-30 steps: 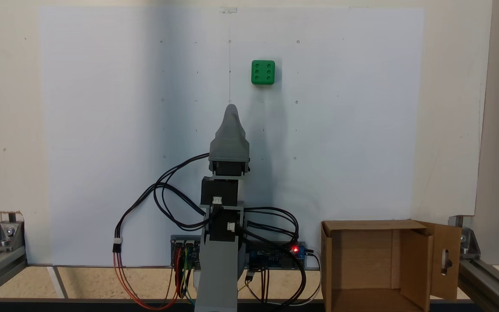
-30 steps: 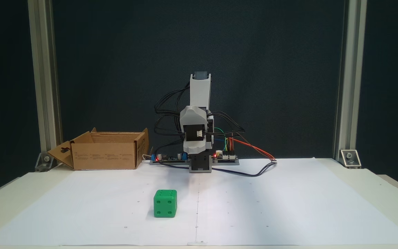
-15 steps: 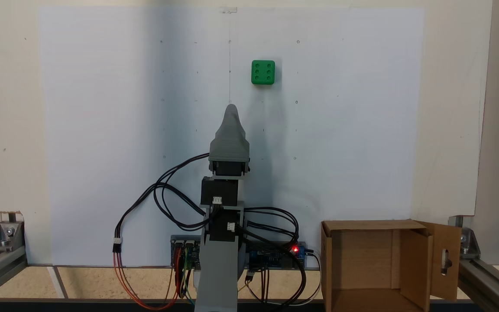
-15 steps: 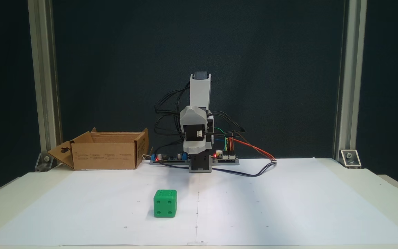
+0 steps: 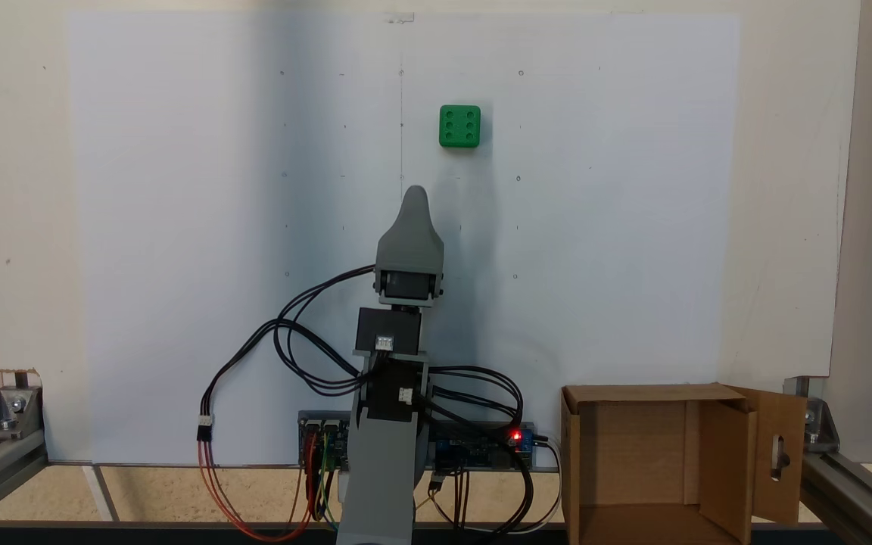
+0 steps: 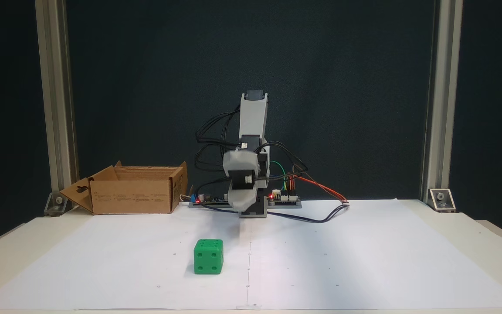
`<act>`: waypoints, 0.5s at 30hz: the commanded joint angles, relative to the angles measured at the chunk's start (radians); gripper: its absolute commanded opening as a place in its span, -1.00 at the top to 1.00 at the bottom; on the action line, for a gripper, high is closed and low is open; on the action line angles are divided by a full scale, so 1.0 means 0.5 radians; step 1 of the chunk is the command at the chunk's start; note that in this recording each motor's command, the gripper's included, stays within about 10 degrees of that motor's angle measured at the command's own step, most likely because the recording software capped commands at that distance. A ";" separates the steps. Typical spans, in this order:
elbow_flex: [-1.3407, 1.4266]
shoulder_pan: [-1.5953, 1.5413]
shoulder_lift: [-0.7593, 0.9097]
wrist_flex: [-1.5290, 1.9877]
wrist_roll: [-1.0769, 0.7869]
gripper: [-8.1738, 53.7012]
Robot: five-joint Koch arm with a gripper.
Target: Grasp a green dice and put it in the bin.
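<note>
Green dice (image 6: pixel 208 256): smooth plastic, slight sheen. Bin (image 6: pixel 133 190): matt brown corrugated cardboard. End effector (image 5: pixel 414 198): matt grey plastic. Tabletop (image 5: pixel 20 189) w/ white matt paper sheet (image 6: pixel 320 270). Frame posts (image 6: pixel 438 100): brushed metal.

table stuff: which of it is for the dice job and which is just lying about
For the job: green dice, bin, gripper.
Just lying about: white paper sheet, circuit boards, loose cables, corner brackets.
</note>
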 commanded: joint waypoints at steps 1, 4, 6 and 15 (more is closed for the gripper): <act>-0.212 0.006 0.212 0.249 -0.095 -0.66; -0.402 0.006 0.212 0.659 -0.095 -0.66; -0.555 -0.018 0.215 0.911 -0.095 -0.66; -1.233 0.015 0.209 2.110 -0.095 -0.66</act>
